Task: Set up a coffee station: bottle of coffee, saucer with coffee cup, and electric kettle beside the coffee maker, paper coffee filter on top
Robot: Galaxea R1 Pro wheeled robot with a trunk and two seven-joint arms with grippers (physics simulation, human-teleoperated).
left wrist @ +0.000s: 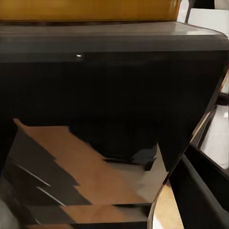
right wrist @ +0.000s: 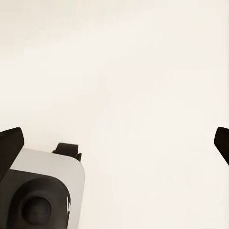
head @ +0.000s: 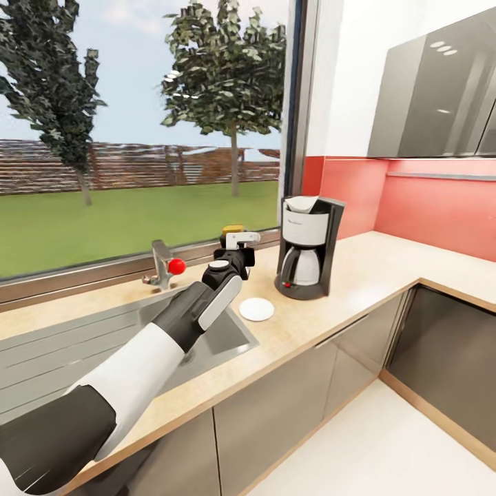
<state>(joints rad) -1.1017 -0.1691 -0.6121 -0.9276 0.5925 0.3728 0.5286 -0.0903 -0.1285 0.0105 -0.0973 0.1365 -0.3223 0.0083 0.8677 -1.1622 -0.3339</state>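
Window [head: 138, 138] is taking up the far wall, with trees and lawn showing behind it. Counter [head: 372, 269] is running below the window and turning along the red backsplash [head: 427, 207]; grey upper cabinets [head: 441, 89] are hanging above that.

Steel sink [head: 83, 344] is sitting in the counter at the left, with a faucet [head: 164, 265] carrying a red knob at its rear edge.

Left arm [head: 138, 358] is reaching out across the sink toward the window sill. Left tool [head: 238, 241] is sitting at its far end, closing on the bottle of coffee [head: 233, 229], of which a yellow lid is showing just behind the white fingers. In the left wrist view the bottle of coffee [left wrist: 114, 86] is pressing close to the lens, dark body under a yellow lid.

Coffee maker [head: 308, 246] is standing upright on the counter, right of the left tool and near it, a paper coffee filter [head: 303, 204] poking out of its top.

Saucer [head: 256, 309] is lying flat on the counter between the sink and the coffee maker, apart from both.

Right tool [right wrist: 114, 143]: dark fingertips [right wrist: 10, 145] are standing wide apart against a pale blank surface.
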